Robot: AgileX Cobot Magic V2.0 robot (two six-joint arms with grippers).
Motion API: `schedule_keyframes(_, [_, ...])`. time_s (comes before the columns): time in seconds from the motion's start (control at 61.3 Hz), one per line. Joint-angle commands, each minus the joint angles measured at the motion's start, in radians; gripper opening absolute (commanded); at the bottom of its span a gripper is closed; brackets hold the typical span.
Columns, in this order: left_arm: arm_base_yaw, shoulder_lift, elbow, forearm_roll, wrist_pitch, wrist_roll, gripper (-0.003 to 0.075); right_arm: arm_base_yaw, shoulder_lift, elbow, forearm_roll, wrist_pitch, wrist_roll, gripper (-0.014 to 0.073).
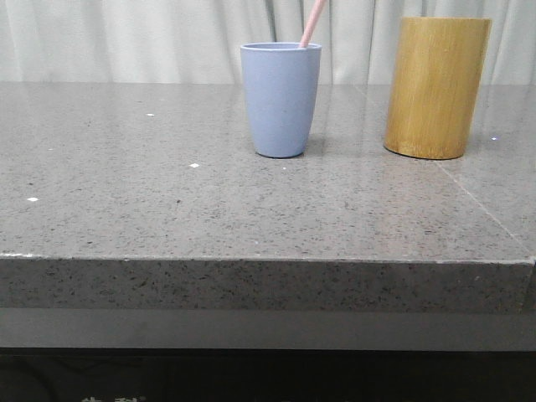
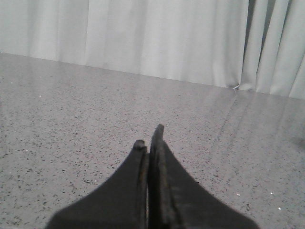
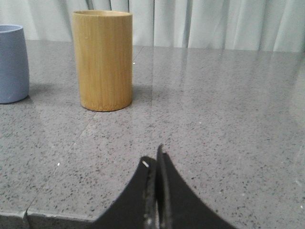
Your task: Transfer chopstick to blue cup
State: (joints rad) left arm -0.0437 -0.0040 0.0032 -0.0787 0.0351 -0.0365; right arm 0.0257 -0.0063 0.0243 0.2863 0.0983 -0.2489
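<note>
The blue cup (image 1: 280,99) stands upright on the grey stone table (image 1: 167,209), near its middle back. A pale pink chopstick tip (image 1: 312,23) sticks out of the cup's top and leans right. The cup's edge also shows in the right wrist view (image 3: 11,62). My left gripper (image 2: 148,138) is shut and empty, low over bare table. My right gripper (image 3: 153,161) is shut and empty near the table's front edge, well short of the cups. Neither gripper shows in the front view.
A taller yellow-brown bamboo holder (image 1: 435,86) stands to the right of the blue cup; it also shows in the right wrist view (image 3: 102,59). A pale curtain (image 1: 126,38) hangs behind the table. A seam (image 1: 481,201) runs across the table at the right.
</note>
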Motion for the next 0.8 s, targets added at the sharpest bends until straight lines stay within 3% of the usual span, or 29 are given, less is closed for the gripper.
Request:
schedule_keyframes(0.0, [0.0,-0.021,0.012,-0.006,-0.089,-0.009,-0.0019,-0.009,-0.026,-0.001,0.004,-0.112,-0.009,-0.0067])
schedule_keyframes(0.473, [0.0,-0.021,0.012,-0.006,-0.089,-0.009,-0.0019,-0.01,-0.027,-0.001,0.007,-0.121,0.007,-0.0067])
schedule_keyframes(0.701, [0.0,-0.021,0.012,-0.006,-0.089,-0.009,-0.0019,-0.009,-0.028,-0.001,-0.225,-0.173,0.304,-0.0067])
schedule_keyframes(0.783, [0.0,-0.021,0.012,-0.006,-0.089,-0.009,-0.0019,-0.008,-0.028,-0.001,-0.276,-0.169,0.334,-0.0067])
